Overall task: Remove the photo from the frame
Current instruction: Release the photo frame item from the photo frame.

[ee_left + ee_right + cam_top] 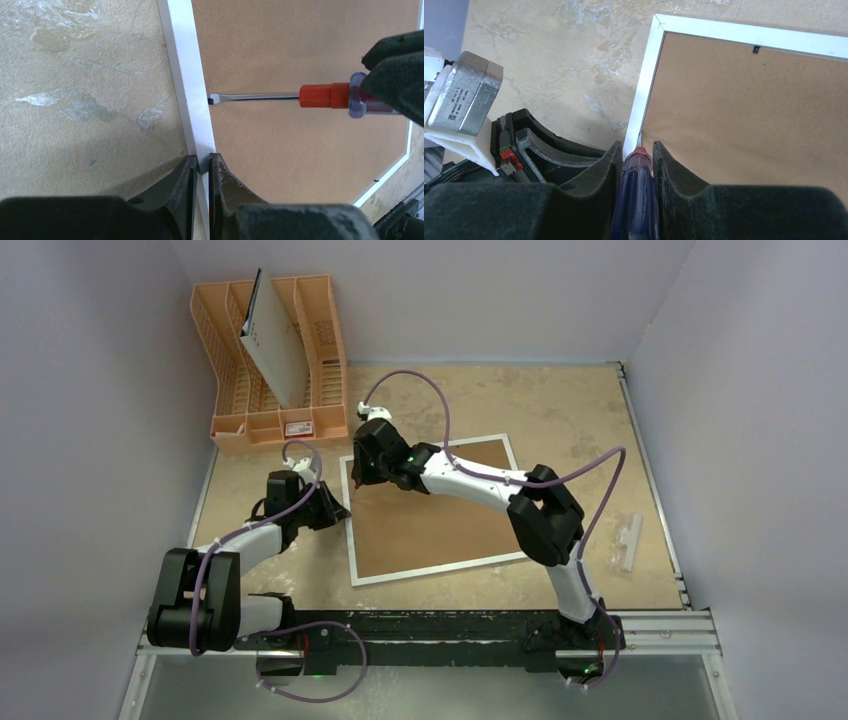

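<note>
Left gripper (202,162): pinching the white border of the frame (440,530) at its 9 o'clock edge; frame back-up on table (560,420), photo not visible. Right gripper (636,150): clamped on screwdriver (260,96), tip at that border's inner seam. Risk: tip slipping and scoring the frame, through steep prying.

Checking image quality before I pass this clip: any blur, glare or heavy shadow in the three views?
Top external: even light, no glare, sharp. Left wrist: frame edge and screwdriver crisp; soft shadow on the table beside the left gripper. Right wrist: screwdriver handle in the right gripper is near and blurred; frame corner sharp.
</note>
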Motion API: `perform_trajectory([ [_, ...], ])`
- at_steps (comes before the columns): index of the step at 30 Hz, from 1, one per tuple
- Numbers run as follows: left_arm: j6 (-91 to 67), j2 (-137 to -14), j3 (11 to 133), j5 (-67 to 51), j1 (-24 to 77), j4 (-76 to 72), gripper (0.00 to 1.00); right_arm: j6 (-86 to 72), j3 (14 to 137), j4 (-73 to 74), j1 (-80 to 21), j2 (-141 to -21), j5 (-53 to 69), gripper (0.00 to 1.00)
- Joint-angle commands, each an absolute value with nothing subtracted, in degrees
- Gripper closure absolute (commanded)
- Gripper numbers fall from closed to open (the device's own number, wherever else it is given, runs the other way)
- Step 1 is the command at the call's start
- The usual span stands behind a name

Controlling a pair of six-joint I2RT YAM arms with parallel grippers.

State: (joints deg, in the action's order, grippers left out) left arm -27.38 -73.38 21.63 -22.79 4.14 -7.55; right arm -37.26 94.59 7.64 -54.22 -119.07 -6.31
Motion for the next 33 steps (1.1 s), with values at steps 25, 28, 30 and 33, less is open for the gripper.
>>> perform_trajectory([
  [25, -25.3, -74.3, 19.5, -21.5, 4.6, -4.9, 1.00, -30.1, 115.0, 23.0, -63.1, -128.6, -11.4, 1.00],
  [28, -25.2, -73.8, 19.4, -21.3, 4.6, -4.6, 1.00, -31.0, 111.5, 21.8, -61.3, -125.4, -11.9, 1.00],
  [30, -25.3, -73.7, 19.3, -21.2, 4.6, -4.6, 1.00, -32.2, 105.2, 18.3, -59.5, -121.5, -10.2, 1.00],
  [33, -25.2, -73.8, 19.4, -21.2, 4.6, -4.5, 1.00, -34.3, 96.6, 12.9, -56.4, -116.0, -6.0, 1.00],
])
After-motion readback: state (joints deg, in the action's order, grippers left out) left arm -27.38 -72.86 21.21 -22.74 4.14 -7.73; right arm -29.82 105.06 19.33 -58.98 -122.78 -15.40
